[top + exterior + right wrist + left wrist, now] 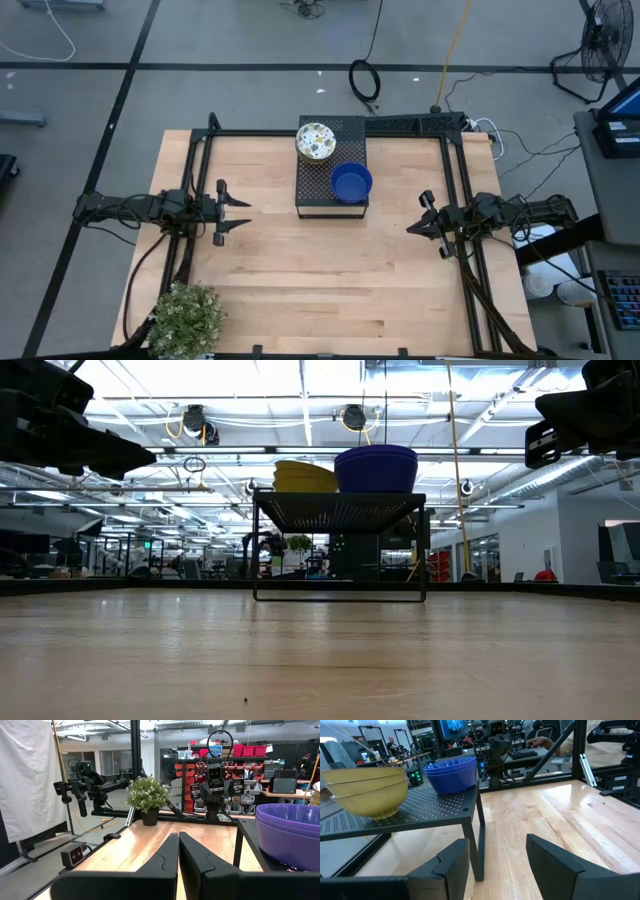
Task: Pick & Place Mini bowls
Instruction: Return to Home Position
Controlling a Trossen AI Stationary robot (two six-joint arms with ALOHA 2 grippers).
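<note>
Left gripper (240, 213) part open and right gripper (178, 836) closed are hovering clear of the shelf (320, 195); only the high view is showing the white bowls (315, 141) as floral.

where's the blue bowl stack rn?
High view: blue bowl stack sits on the black perforated shelf, on its right-arm side, beside the floral white bowls.

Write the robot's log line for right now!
white bowls: stacked on shelf | blue bowls: stacked beside them | left fingers: open, empty | right fingers: shut, empty
</note>
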